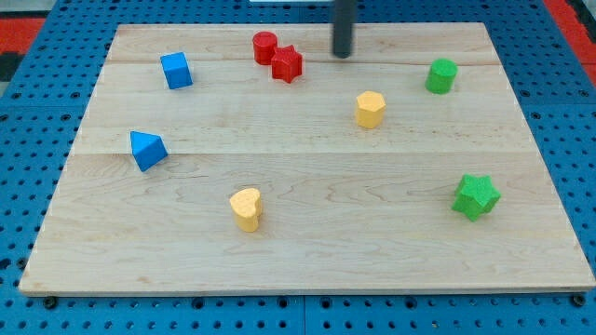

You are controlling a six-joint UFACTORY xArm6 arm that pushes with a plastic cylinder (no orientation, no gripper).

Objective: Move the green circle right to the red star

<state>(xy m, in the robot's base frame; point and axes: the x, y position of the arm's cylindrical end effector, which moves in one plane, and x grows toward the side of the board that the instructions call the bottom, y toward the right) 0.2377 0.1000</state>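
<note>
In the camera view, my tip (343,54) rests near the top edge of the wooden board (307,251), just to the right of the red star (288,64), which touches the red circle (264,46) at its 10 o'clock. There are no fingers on this rig (only a plain rod, so nothing is open, closed or gripping), and the tip touches no block. The green circle (441,75) sits well apart from the tip, at roughly its 4 o'clock, near the board's right edge, and it must travel toward 9 o'clock to reach a spot just right of the star. The main risk, as I judge it, is the approach: the tip is on the wrong side of the green circle, and has to get round to its 3 o'clock side before pushing; a careless path could nudge it toward the edge. An off-centre push could make the round block slip off the tip and drift toward the yellow hexagon (370,109) at its 8 o'clock. Pushing too far would ram the star into the red circle. The green star (476,196), yellow heart (247,208), blue cube (176,70) and blue triangle (147,150) lie out of the way.
</note>
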